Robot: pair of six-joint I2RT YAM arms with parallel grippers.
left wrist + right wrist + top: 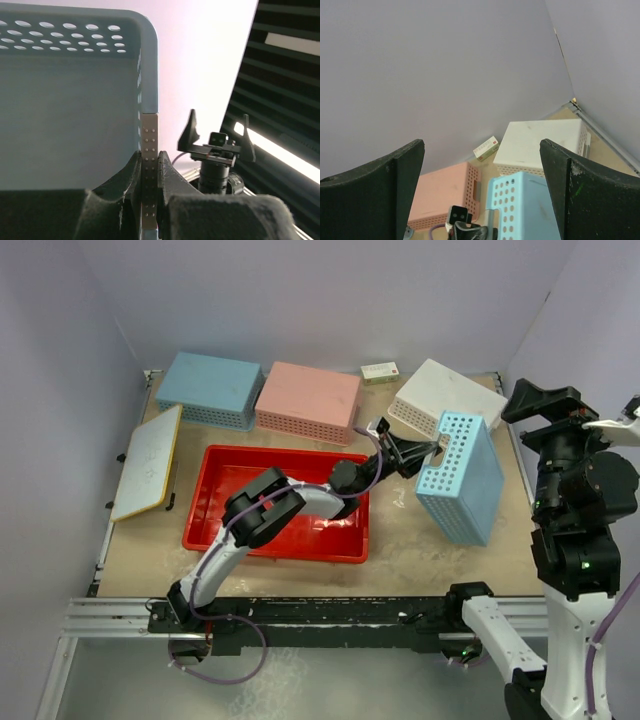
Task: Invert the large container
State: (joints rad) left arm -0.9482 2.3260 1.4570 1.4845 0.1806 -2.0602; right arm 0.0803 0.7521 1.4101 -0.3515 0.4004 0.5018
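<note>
Here the beige tabletop (pixel 400 550) carries everything. The glossy red rectangular plastic tray (pixel 215 510) lies flat at the centre of the top view with its open side up. To the right of it, the light-blue perforated plastic basket (pixel 465 485), which is the large container, stands tilted on one edge. The left gripper (pixel 425 450) has its jaws closed tight on the thin rim wall of this basket, as the left wrist view shows. The right gripper (pixel 481 150) is high at the right edge; its jaws are spread wide and hold nothing. One risk is that the grip is only on a narrow strip, so the basket may pivot or slip down toward the red tray. Also the left arm stretches over the tray.
</note>
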